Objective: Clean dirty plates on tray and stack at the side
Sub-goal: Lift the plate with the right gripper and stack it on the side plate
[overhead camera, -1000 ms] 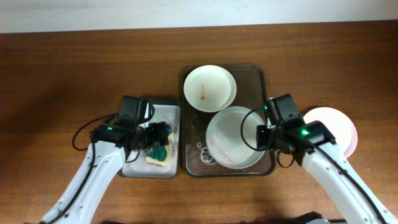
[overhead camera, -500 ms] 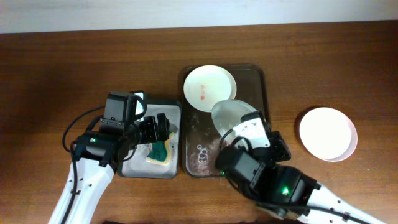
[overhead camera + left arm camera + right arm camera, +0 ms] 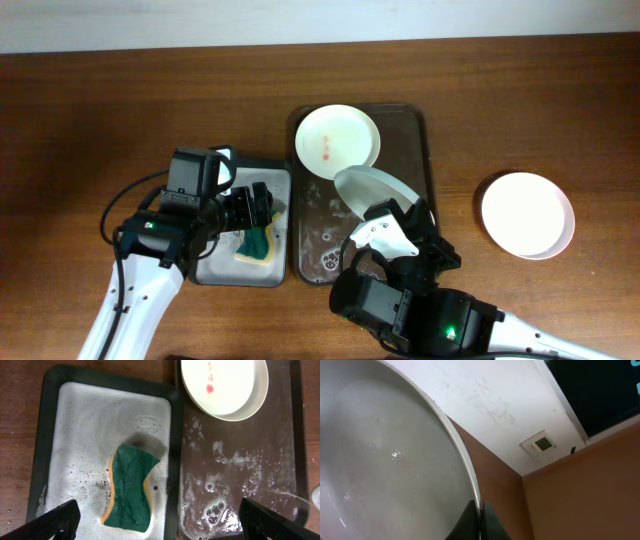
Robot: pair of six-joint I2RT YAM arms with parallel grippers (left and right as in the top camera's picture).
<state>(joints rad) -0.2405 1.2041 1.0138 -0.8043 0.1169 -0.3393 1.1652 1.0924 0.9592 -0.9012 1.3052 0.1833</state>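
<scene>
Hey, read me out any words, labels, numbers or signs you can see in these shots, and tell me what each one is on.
No text can be read in any view.
The wall panel has a small display, too small to read.
The back plate bears red smears, not writing.
The held plate in the right gripper, the tray and the sponge show no print.

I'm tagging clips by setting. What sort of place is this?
Probably an indoor lab or office room staged for dishwashing, not a real kitchen. There is a wooden table, a soapy sponge tray standing in for a sink, and a thermostat-like wall panel in the right wrist view.
</scene>
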